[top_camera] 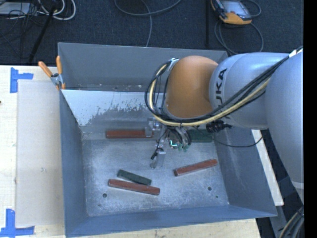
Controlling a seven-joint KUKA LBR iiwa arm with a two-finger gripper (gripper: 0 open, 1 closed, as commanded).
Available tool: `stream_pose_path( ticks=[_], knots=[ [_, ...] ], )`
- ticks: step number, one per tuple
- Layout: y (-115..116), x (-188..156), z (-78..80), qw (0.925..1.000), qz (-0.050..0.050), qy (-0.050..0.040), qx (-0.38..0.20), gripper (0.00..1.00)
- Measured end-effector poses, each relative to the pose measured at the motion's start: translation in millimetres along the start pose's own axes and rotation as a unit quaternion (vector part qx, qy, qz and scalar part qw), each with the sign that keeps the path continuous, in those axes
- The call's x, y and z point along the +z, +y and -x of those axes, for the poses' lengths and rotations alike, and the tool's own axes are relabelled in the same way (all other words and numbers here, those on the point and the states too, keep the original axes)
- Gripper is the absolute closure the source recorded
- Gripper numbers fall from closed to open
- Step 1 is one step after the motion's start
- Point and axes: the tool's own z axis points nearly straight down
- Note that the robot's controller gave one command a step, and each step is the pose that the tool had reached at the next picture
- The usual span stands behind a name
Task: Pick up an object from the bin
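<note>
- Where the floor of the grey metal bin (99, 152) is open to view, four small bars are seen lying flat on it.
- The far reddish-brown bar (125, 133) is laid along the foot of the far wall, left of the middle. Its right end is reached by the metal mount above the gripper.
- The right reddish-brown bar (195, 167) is placed right of the middle, slightly tilted, with its right end farther away.
- The dark green bar (133, 177) is found towards the near side, left of the middle. The near reddish-brown bar (133, 187) is set just beside it on the near side. Whether the two touch cannot be told.
- A dark green thing (200, 135) is partly hidden under the arm at the far right of the floor, so its shape cannot be made out.
- The far right part of the bin is covered by the orange wrist cover (190, 86) and the cables (157, 90) looped round it.
- The gripper (156, 158) is held low over a bare patch at the middle of the floor. How far it is opened cannot be told.
- The right reddish-brown bar is found just right of the gripper's tip, and the dark green bar to its near left. Both are seen resting on the floor, apart from the tip.
</note>
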Motion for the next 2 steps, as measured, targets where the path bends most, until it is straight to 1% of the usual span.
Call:
stream_pose_path(
  ticks=[1,2],
  knots=[
    [39.1,61.3,-56.1,0.9999,-0.001,0.0003,0.017,0.0],
    [38.0,57.1,-52.1,0.9998,0.001,-0.0048,0.019,1.0]
  ],
)
